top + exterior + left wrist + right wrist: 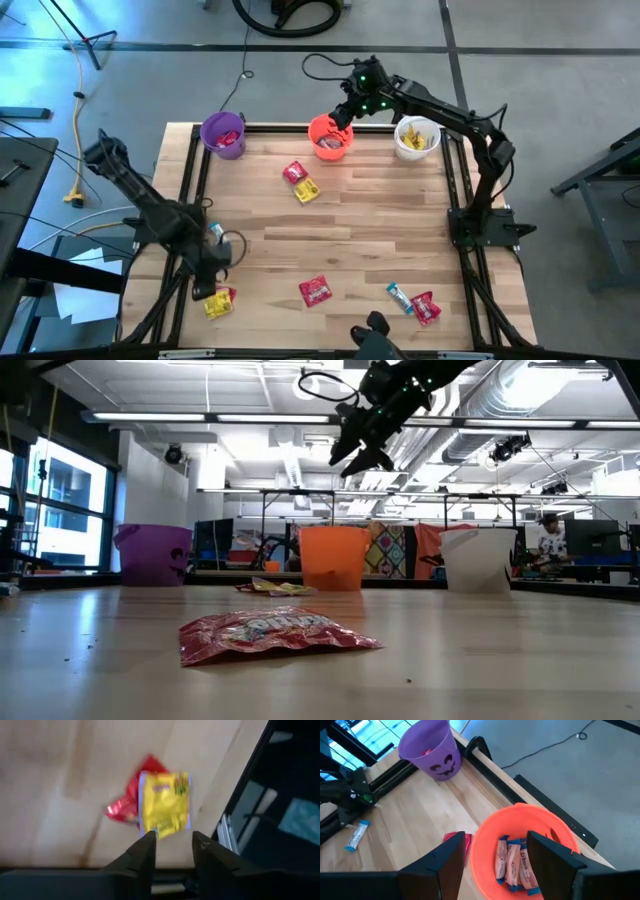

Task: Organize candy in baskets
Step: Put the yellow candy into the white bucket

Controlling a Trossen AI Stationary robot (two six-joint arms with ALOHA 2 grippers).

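Three buckets stand along the far edge: purple (223, 134), orange (330, 138) and white (416, 138). My right gripper (496, 840) hangs open above the orange bucket (520, 827), which holds slim blue-and-white bars (512, 862). My left gripper (174, 839) is open near the front left corner, just above a yellow packet (165, 802) that lies on top of a red packet (122, 810). Loose candy lies on the table: a red packet (315, 291), a red and yellow pair (300, 182), a blue bar (400, 297) beside a red packet (427, 308), and a blue bar (217, 232).
The white bucket holds yellow packets and the purple one has red candy inside. A dark rail frame (190, 190) borders the wooden table. The middle of the table (340, 235) is bare wood. A dark object (372, 335) sits at the front edge.
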